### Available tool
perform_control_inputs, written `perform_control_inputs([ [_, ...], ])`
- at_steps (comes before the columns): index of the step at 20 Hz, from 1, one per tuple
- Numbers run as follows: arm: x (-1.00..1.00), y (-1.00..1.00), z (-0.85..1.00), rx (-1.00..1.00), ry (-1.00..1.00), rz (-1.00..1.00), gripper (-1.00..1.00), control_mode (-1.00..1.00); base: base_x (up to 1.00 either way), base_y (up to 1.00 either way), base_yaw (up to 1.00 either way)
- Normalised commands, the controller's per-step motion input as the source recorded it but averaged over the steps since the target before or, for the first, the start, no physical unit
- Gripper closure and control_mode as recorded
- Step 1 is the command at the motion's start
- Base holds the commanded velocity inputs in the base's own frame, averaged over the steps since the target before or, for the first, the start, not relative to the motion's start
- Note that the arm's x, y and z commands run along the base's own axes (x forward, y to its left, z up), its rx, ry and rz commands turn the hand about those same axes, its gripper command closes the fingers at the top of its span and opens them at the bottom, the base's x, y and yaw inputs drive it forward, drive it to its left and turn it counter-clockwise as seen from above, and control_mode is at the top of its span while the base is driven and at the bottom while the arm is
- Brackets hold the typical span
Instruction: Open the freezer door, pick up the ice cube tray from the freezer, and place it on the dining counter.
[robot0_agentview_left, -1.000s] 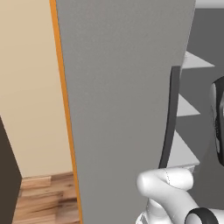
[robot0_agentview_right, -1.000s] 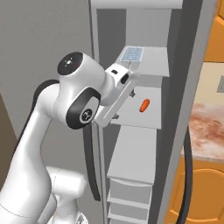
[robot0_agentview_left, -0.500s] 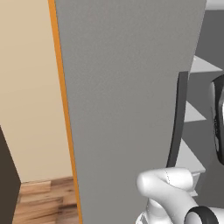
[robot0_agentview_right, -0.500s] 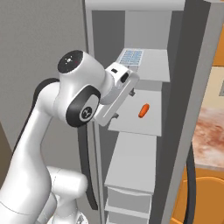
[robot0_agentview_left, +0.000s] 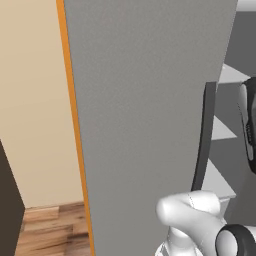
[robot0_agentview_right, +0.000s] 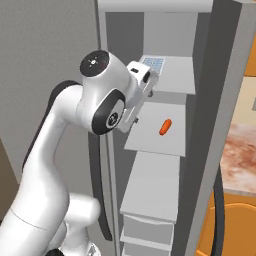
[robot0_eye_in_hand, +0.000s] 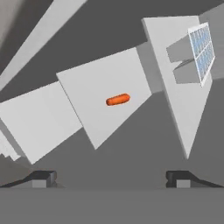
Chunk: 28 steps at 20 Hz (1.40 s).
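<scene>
The two-finger gripper (robot0_eye_in_hand: 111, 177) of the white arm stands with its dark fingertips (robot0_eye_in_hand: 43, 176) wide apart and empty, facing into the opened tall matte grey freezer (robot0_agentview_right: 200, 165). Beyond it, a small orange capsule-shaped item (robot0_agentview_right: 164, 127) lies on the middle light grey shelf (robot0_agentview_right: 150, 142). Farthest, on the shelf above, rests the pale blue-white gridded ice cube tray (robot0_agentview_right: 151, 64). The approach should likely rise to that upper shelf, keep the jaws spread, align them across the tray's narrow sides, and clear the shelf lip before closing.
</scene>
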Motion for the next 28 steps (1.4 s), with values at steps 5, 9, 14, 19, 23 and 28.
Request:
perform_control_inputs([
  [5, 0.66, -0.03, 0.38, 0.0, 0.0, 0.33, -1.0, -1.0, 0.0, 0.0, 0.0],
  [9, 0.89, 0.0, 0.1, 0.0, -0.03, 0.26, -1.0, -1.0, 0.0, 0.0, 0.0],
  [14, 0.68, -0.01, 0.0, 0.0, -0.08, 0.28, -1.0, -1.0, 0.0, 0.0, 0.0],
  [19, 0.55, -0.15, 0.0, 0.0, -0.1, 0.24, -1.0, -1.0, 0.0, 0.0, 0.0],
  [23, 0.44, -0.06, -0.06, 0.0, -0.03, 0.17, -1.0, -1.0, 0.0, 0.0, 0.0],
  [28, 0.66, 0.01, -0.08, -0.04, 0.0, 0.08, -1.0, -1.0, 0.0, 0.0, 0.0],
])
